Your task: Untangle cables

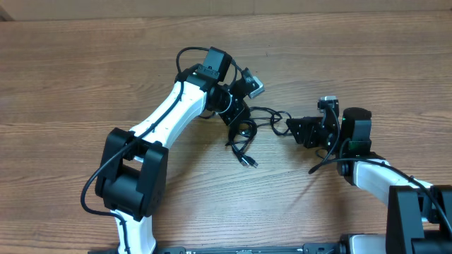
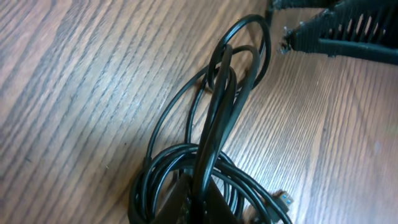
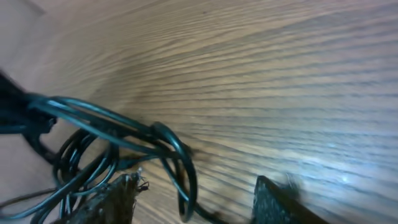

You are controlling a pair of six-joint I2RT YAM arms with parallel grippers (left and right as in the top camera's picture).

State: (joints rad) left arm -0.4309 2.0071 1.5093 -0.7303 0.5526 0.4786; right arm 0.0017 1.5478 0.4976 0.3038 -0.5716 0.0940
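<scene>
At the left gripper [image 1: 237,118]: closed all the way, clamped on a thin fold of the cables [image 1: 247,130]. In its wrist view, a doubled strand rising out of the jaws toward 12 o'clock.

At the right gripper [image 1: 291,127]: jaws parted roughly halfway, gripping nothing. In its wrist view, only a loop hanging in the gap, nearer the 9 o'clock jaw; touching it or not, impossible to say.

Outward from there: bundle lying just right of the middle of the table [image 1: 353,56]. Left gripper on it from 11 o'clock, right gripper just beside it at 3 o'clock, a thin loop reaching out toward that side. Trailing from the bundle toward 6 o'clock, one short tail with a plug end [image 1: 249,163].

Judged for progress: barely begun.
- Nothing pulled free, no strand laid out apart, all coils heaped in one clump.
- Done at most: bundle anchored on one side, second gripper lined up on a loop.
- Left to do: close on that loop, draw it out, then separate each cord in turn.
</scene>
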